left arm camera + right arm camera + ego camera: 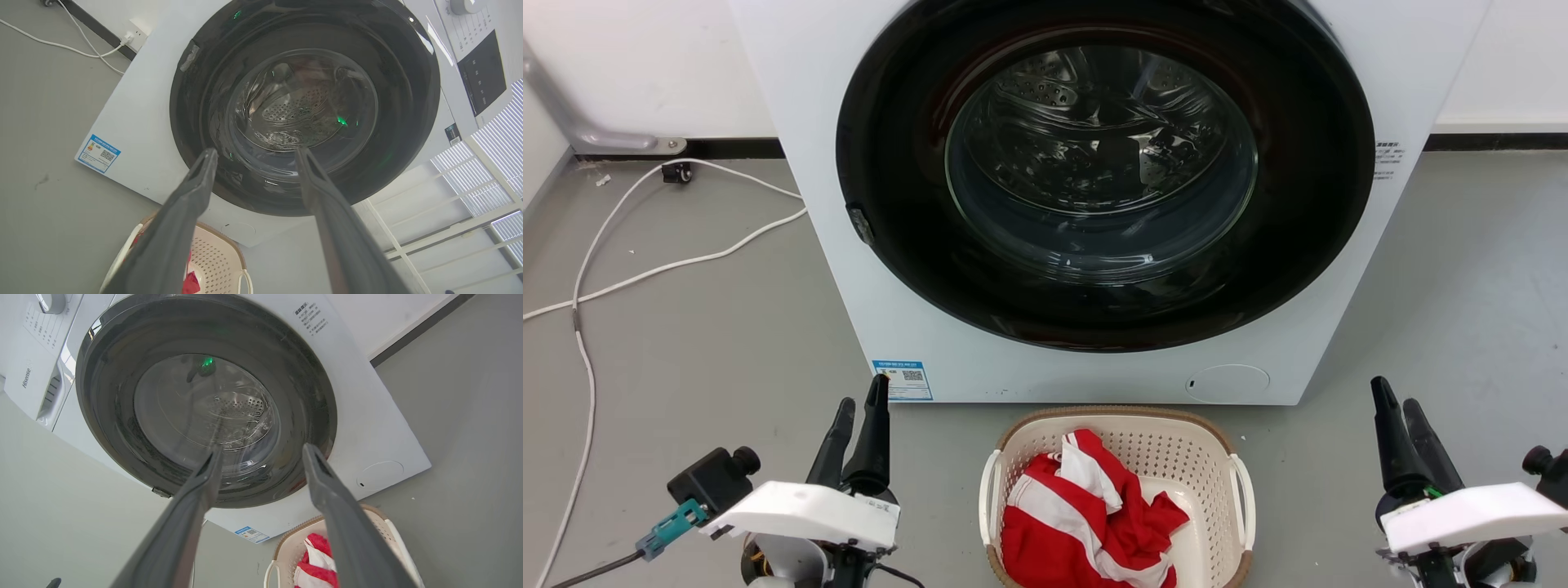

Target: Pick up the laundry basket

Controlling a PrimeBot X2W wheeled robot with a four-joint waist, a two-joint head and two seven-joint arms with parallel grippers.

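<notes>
The laundry basket (1168, 457), cream with perforated walls, a brown rim and white loop handles, stands on the floor in front of the washer, holding red and white clothes (1086, 514). My left gripper (862, 408) hovers open to the basket's left, well apart from it. On the other side my right gripper (1396, 408) is open too, equally clear of the basket. In the left wrist view the basket (216, 253) peeks out low behind one finger of my open left gripper (255, 153); the right wrist view shows the basket (294, 547) under my open right gripper (261, 451).
A white front-loading washer (809, 163) with a shut dark round door (1103, 171) stands right behind the basket. White cables (645, 269) trail over the grey floor at the left. A white wall with a dark skirting runs behind.
</notes>
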